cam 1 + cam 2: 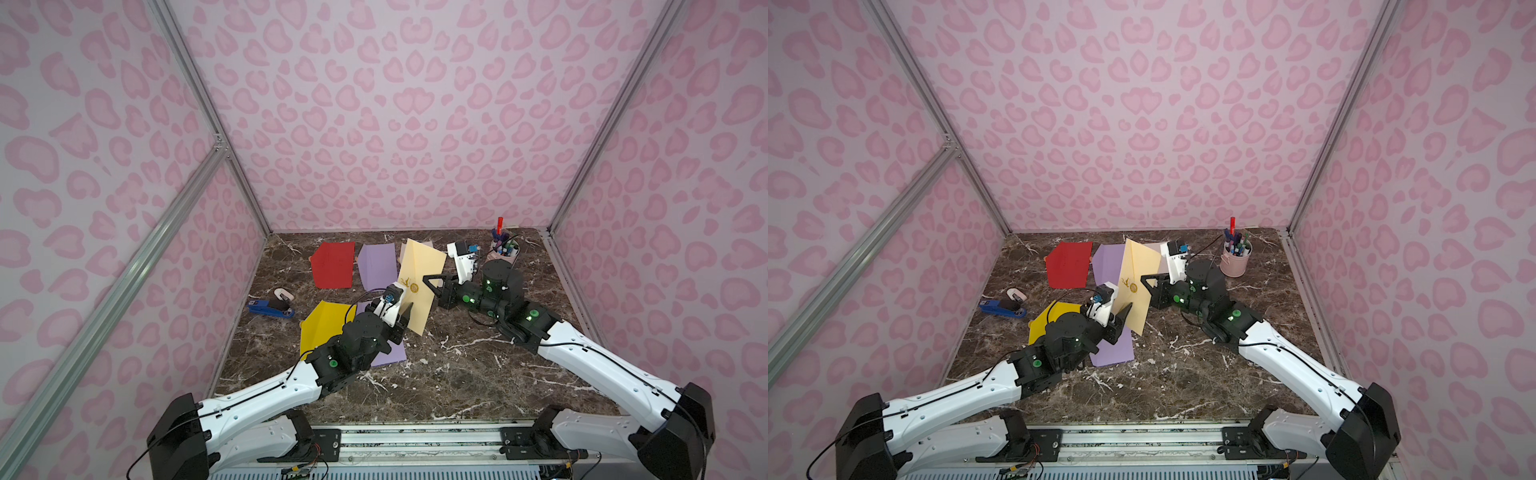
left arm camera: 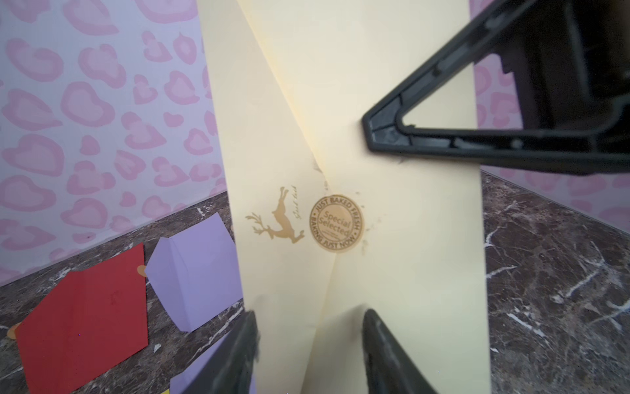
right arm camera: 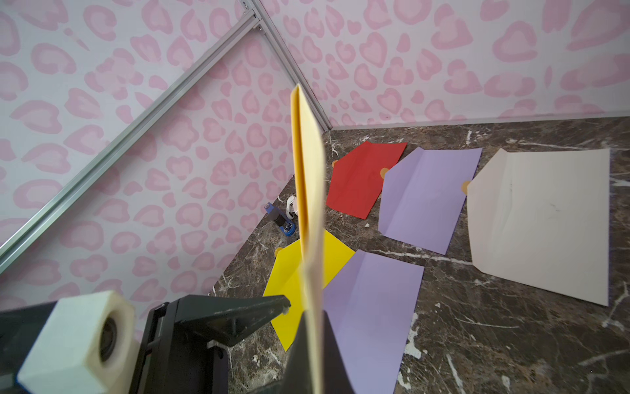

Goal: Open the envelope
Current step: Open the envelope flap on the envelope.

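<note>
Left gripper (image 2: 310,314) nearest the lens — two matte black wedge-shaped fingers (image 2: 243,344), standing apart and gripping nothing. Their tips sit just at the face of the cream envelope (image 2: 392,238); contact cannot be told. Right gripper (image 2: 370,136), same black plastic with triangular cut-outs, is clamped tight on the envelope's side edge. In the right wrist view the paper runs edge-on up from between its jaws.

Envelope: pale cream paper, smooth, rectangular. It is held upright off the tabletop (image 1: 457,374), over its middle, between the two grippers in both top views. Diagonal folds meet at a round kraft-brown sticker (image 2: 335,223), with small scuffs around it. Just beside the sticker is a gold leaping deer (image 2: 278,221).

Writing — the sticker rim reads "JUST BAKED FRESH" and "BAKING JUST NOW", the centre "Special Selected". Script by the deer is too small to read.

Tabletop: dark brown marble look, white veins, glossy. Lying flat on it:
- red envelope (image 3: 361,180)
- far lilac envelope (image 3: 426,201)
- near lilac envelope (image 3: 371,307)
- yellow envelope (image 3: 289,273)
- off-white envelope (image 3: 538,221)

Blue stapler (image 1: 270,309) lies near the left wall. Pink cup (image 1: 1235,264) of pens stands at back right.
</note>
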`<act>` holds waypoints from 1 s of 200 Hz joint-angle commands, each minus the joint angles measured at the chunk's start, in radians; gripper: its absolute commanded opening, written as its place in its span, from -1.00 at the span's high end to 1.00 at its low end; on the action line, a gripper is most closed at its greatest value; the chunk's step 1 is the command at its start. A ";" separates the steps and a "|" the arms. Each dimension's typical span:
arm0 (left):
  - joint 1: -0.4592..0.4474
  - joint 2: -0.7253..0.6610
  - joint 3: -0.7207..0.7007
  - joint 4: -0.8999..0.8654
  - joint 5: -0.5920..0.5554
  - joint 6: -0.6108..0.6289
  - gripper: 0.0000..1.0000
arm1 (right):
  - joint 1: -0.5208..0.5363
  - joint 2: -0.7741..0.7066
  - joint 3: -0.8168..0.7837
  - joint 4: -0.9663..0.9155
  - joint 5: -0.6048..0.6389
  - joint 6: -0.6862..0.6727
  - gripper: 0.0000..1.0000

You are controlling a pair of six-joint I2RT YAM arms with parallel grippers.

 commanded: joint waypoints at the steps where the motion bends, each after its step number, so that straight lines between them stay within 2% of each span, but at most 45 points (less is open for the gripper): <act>1: -0.010 0.020 0.017 0.014 -0.121 0.022 -0.05 | 0.003 -0.006 0.011 0.002 0.010 -0.001 1.00; 29: -0.027 0.049 0.035 0.012 -0.199 0.034 -0.05 | 0.004 -0.013 0.013 -0.008 0.017 -0.001 1.00; 104: -0.078 0.097 0.049 0.036 -0.280 0.081 -0.04 | 0.013 -0.003 0.028 -0.019 0.022 -0.005 1.00; 156: -0.084 0.117 0.066 0.033 -0.400 0.073 -0.05 | 0.021 0.000 0.033 -0.027 0.019 -0.007 1.00; 200: -0.084 0.113 0.073 0.028 -0.434 0.070 -0.06 | 0.023 -0.001 0.035 -0.033 0.014 -0.013 1.00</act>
